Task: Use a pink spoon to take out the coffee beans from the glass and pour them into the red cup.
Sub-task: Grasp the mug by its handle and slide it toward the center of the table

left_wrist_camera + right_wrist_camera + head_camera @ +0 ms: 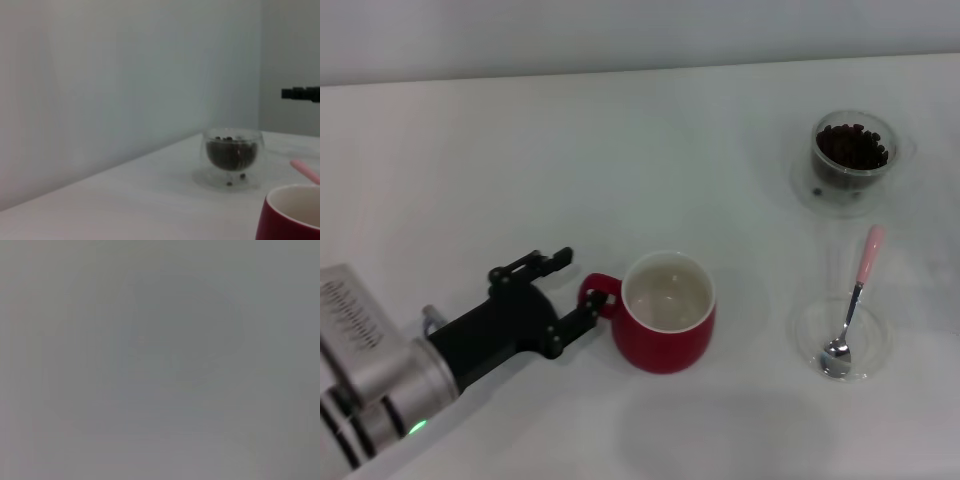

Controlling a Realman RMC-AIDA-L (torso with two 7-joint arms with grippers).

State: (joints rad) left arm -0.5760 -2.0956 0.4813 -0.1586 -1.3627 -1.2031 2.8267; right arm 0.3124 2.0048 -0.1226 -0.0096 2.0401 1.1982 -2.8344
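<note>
The red cup (pixel 665 312) stands upright in the middle of the table, its white inside holding nothing and its handle (pixel 598 295) turned toward my left gripper (pixel 572 288). That gripper is open, its fingers just beside the handle. The glass (pixel 853 152) with coffee beans (pixel 852 146) sits at the far right. The pink spoon (pixel 852 302) lies nearer, its bowl resting in a shallow dish. In the left wrist view I see the glass (pixel 231 155), the beans (pixel 231 151), the red cup's rim (pixel 292 212) and the spoon's pink end (pixel 306 171). My right gripper shows only a fingertip, at that view's right edge.
The glass stands straight on the table, with stray beans showing beneath its bowl. A shallow clear round dish (pixel 810 335) holds the spoon's bowl. The white table (pixel 520 160) ends at a pale wall along the far side. The right wrist view shows only flat grey.
</note>
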